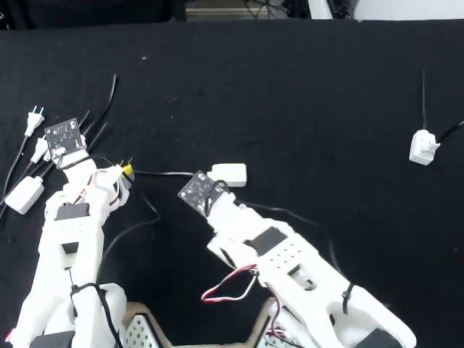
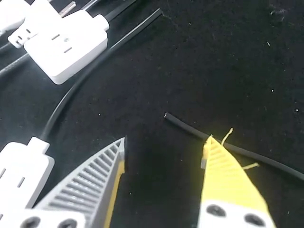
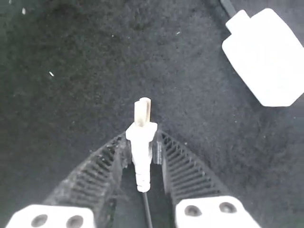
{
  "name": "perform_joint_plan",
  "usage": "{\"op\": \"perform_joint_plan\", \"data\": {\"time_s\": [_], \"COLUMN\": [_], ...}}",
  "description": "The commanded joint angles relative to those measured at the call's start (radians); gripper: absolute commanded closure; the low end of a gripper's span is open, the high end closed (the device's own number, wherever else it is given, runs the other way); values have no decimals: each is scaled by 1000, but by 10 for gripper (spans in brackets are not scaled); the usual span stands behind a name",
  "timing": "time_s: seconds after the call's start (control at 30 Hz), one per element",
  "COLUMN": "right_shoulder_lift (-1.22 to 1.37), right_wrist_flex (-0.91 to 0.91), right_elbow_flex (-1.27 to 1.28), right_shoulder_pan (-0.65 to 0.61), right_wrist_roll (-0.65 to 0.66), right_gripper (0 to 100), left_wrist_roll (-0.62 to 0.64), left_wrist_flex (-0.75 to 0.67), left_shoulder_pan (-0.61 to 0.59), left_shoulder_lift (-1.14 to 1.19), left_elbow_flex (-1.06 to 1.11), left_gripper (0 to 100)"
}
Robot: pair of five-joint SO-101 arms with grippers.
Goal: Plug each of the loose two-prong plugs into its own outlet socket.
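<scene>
My right gripper [image 3: 142, 138] is shut on a white two-prong plug [image 3: 141, 128], whose prongs stick out past the fingertips above the black cloth. A white outlet block [image 3: 266, 57] lies a short way beyond it and off to one side; in the high view this block [image 1: 228, 174] is next to the right arm's wrist [image 1: 197, 190]. My left gripper [image 2: 166, 142] is open over bare cloth, its yellow finger [image 2: 223, 166] above a black cable. Two white outlet sockets [image 2: 66, 45] [image 2: 19, 166] lie close by. Another loose plug [image 1: 32, 118] rests at the far left.
A white outlet block [image 1: 420, 147] with black cables sits at the far right. Several black cables [image 1: 101, 116] and white blocks [image 1: 25, 194] crowd the left edge. The cloth-covered table [image 1: 290, 94] stretches across the back and middle.
</scene>
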Motion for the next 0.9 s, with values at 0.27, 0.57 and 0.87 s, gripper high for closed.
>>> {"op": "perform_joint_plan", "data": {"time_s": [0.27, 0.57, 0.87], "right_shoulder_lift": [205, -7, -363], "right_wrist_flex": [25, 6, 215], "right_elbow_flex": [-154, -25, -13], "right_shoulder_pan": [-6, -5, -6], "right_wrist_roll": [-6, -6, 2], "right_gripper": [913, 988, 988], "left_wrist_roll": [8, 6, 11], "left_wrist_flex": [5, 5, 41], "left_shoulder_pan": [-2, -2, -1], "left_shoulder_lift": [-28, -28, -29], "left_elbow_flex": [-45, -44, -51], "left_gripper": [737, 737, 737]}}
